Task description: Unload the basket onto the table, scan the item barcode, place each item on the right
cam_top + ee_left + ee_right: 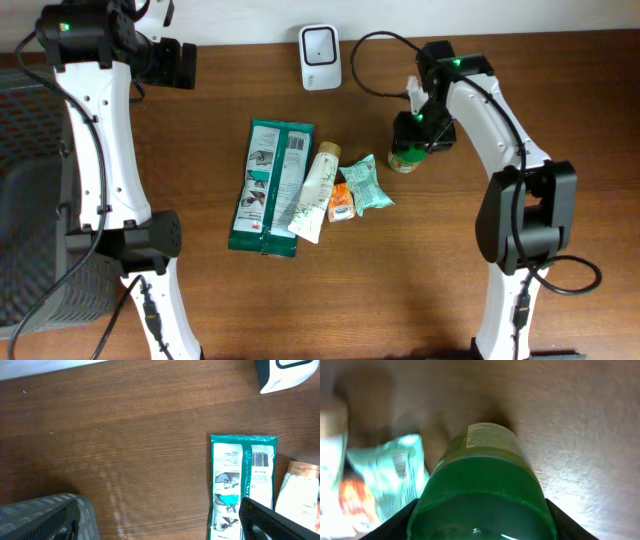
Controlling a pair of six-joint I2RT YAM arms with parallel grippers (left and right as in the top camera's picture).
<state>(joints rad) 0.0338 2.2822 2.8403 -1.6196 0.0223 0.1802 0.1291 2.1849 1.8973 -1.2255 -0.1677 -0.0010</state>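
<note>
The right hand (pixel 411 143) hangs directly over a green bottle (pixel 403 163) standing on the counter (pixel 480 300). From overhead the hand covers most of it, so only the bottle's lower part shows beneath. In the right wrist view the bottle fills the frame just below the hand. Its ribbed green cap (pixel 480 505) sits between the two dark fingers (pixel 395 522), which show only as slivers at the bottom corners. They flank the cap closely, but the picture is smeared and cut off there, so I cannot tell whether they press on it or stand just clear. The yellowish label (pixel 487 437) farther down the bottle is too blurred to read.

The white scanner (pixel 320 45) stands well to this hand's left, by the counter's far edge. Also to its left, nearer the arm bases, lie a teal packet (pixel 368 183), an orange packet (pixel 341 200), a tube (pixel 315 190) and a green wipes pack (pixel 270 185), overlapping so that they hide each other's edges.

The left hand (pixel 178 65) hovers far off over bare wood, spread wide with nothing in it. Its wrist view shows one dark finger (pixel 272 520) covering the pack's lower corner. The pack's barcode (pixel 259 458) is visible beyond it, while the tube and scanner are cut by the frame. A grey ribbed shape (pixel 40 517) in the lower left corner is cut off, and I cannot identify it.
</note>
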